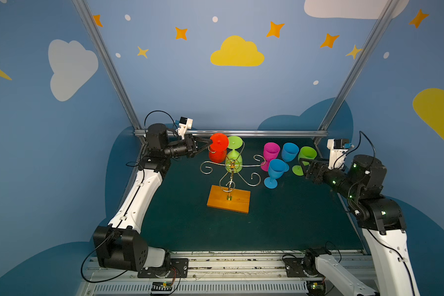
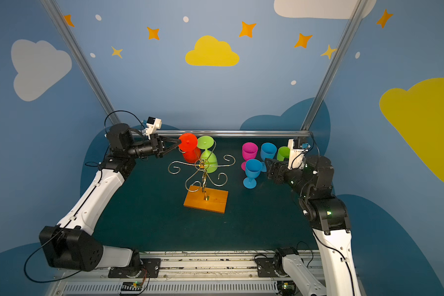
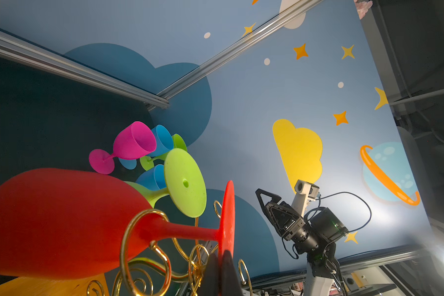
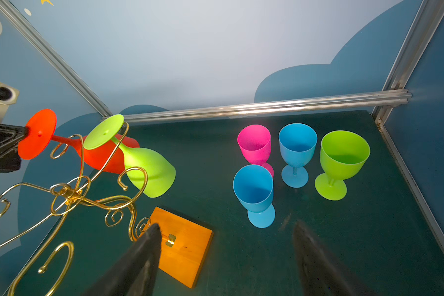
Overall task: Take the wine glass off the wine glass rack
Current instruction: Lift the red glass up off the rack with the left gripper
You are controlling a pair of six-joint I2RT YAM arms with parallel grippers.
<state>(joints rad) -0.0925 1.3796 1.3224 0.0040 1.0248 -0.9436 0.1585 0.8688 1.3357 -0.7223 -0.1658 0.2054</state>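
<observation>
In both top views the left gripper (image 1: 210, 144) (image 2: 179, 144) is seen pinched shut on the foot of the red wine glass (image 1: 219, 142) (image 2: 187, 142). The glass hangs bowl-down at the back left of the wine glass rack (image 1: 236, 202) (image 2: 207, 202), beside a green wine glass (image 1: 233, 161) (image 2: 209, 161) hung on a neighbouring arm. The right gripper (image 1: 302, 167) (image 2: 267, 166) is held to the right of the rack with its jaws spread wide, near four glasses standing on the table (image 1: 190, 230) (image 2: 151, 230).

In the left wrist view the black fingertips (image 3: 227, 266) are pressed together on the edge of the red foot, and the red stem is seen passing through a gold scroll loop of the rack (image 3: 124, 243).

In the right wrist view the two fingers (image 4: 144, 256) of the right gripper (image 4: 227, 226) are set far apart with nothing between them. The standing glasses lie clear ahead of them. The red glass (image 4: 37, 133) is shown on the rack (image 4: 187, 246), its foot clamped by the left gripper (image 4: 21, 133).
</observation>
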